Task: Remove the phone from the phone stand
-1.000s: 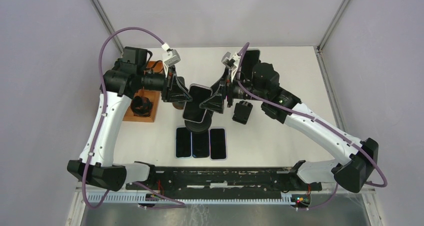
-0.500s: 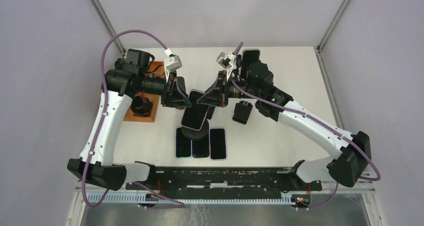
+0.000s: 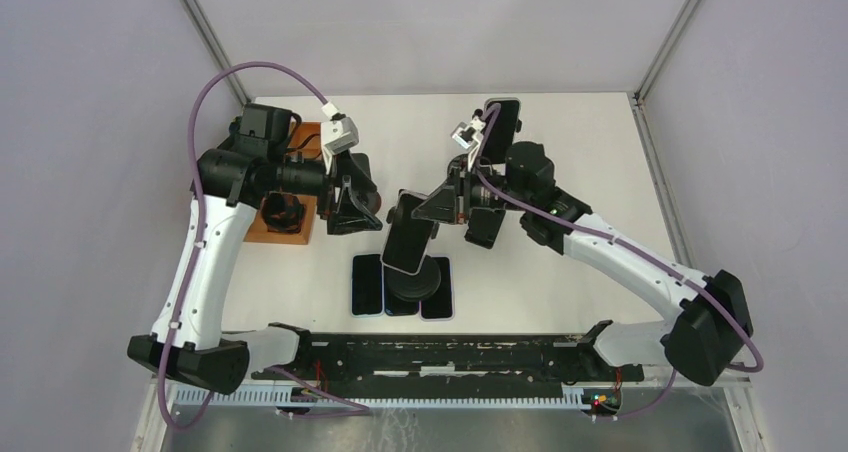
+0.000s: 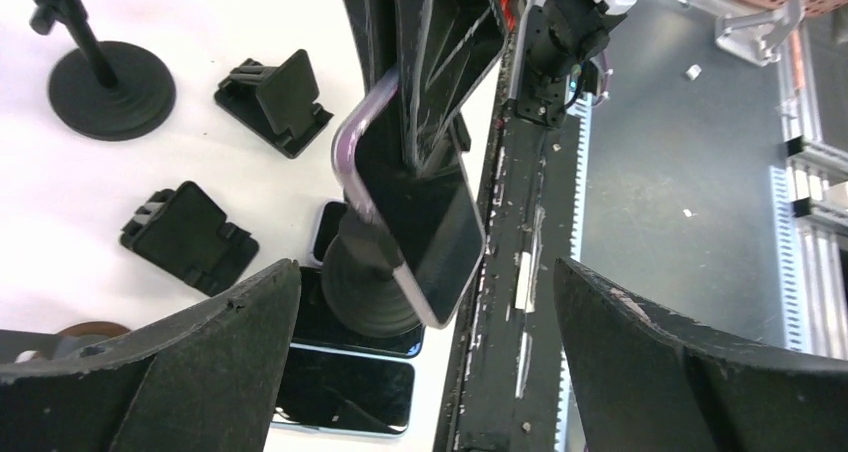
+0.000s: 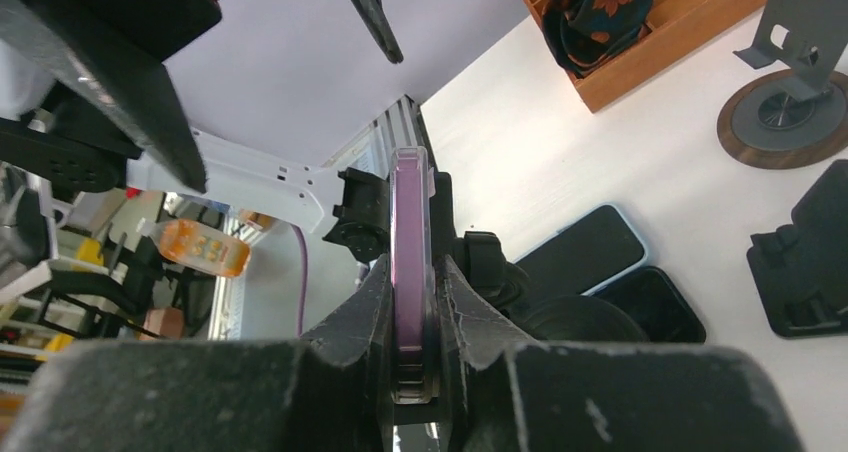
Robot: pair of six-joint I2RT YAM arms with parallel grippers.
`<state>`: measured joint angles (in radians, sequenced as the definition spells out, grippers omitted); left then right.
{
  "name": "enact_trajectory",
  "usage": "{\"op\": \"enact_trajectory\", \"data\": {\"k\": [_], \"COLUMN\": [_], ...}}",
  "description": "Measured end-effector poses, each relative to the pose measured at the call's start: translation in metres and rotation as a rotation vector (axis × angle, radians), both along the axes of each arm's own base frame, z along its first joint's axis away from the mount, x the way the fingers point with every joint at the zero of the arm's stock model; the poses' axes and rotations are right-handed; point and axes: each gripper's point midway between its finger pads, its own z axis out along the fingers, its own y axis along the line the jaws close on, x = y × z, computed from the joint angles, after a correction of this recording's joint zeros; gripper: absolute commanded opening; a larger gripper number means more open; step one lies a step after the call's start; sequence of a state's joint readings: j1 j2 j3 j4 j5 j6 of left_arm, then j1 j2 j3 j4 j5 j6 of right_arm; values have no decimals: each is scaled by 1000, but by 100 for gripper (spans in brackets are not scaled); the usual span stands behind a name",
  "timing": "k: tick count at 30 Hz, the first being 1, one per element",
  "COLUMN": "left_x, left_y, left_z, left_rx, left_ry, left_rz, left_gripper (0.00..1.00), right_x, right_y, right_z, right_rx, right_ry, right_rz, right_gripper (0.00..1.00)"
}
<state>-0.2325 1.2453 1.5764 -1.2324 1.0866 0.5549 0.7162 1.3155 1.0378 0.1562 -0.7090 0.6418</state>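
Observation:
The phone point(image 3: 407, 234), dark-screened with a purple edge, stands tilted above the table's front middle. My right gripper point(image 3: 425, 210) is shut on its edge; the right wrist view has the purple edge point(image 5: 410, 222) pinched between both fingers. The black phone stand point(image 3: 418, 280) is still joined to the phone's back, its round base point(image 4: 370, 292) over the flat phones. I cannot tell whether the base rests on them. My left gripper point(image 3: 357, 207) is wide open just left of the phone, touching nothing; its fingers point(image 4: 200, 362) frame the phone point(image 4: 435, 227) from a distance.
Three phones point(image 3: 368, 287) lie flat side by side at the front. Black folding stands point(image 3: 487, 224) point(image 4: 190, 237) sit right of centre. A wooden tray point(image 3: 290, 234) with a dark object is at the left. Another phone point(image 3: 503, 122) stands at the back. A round-based stand point(image 5: 785, 112) is nearby.
The right gripper shut on the phone and carried it, with the stand, toward the front over the flat phones. The left gripper let go and opened wide.

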Motion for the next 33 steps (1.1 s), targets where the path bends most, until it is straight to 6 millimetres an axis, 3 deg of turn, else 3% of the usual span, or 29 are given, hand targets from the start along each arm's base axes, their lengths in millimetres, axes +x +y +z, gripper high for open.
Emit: {"op": "enact_trajectory", "data": {"k": [4,10,14,26,29,33], "left_x": [-6,-14,-17,-27,-35,-49], "left_y": [4,6,4,0,-2,-5], "left_z": [0,-43,-59,-62,-64,-67], "left_rx": [11,35,17,-46,-73,-107], "left_ry": [-79,-37,-17,-86,-84,-85], "left_rz": [-8,-44,-67,-122,-145,-190], "left_gripper": [100,100,100,100,100,100], "right_x": [-7,-30,-43,-76,-72,-66], "right_y": [-19,-38,-42,-23,-18,-19], "right_z": [12,44,37,26,42,84], "right_rx": [58,221,257,146,114,182], "right_ry": [12,32,131,199,158,23], "right_rz": [-25,-18,-5,45,50,34], "right_gripper": [0,0,0,0,0,0]}}
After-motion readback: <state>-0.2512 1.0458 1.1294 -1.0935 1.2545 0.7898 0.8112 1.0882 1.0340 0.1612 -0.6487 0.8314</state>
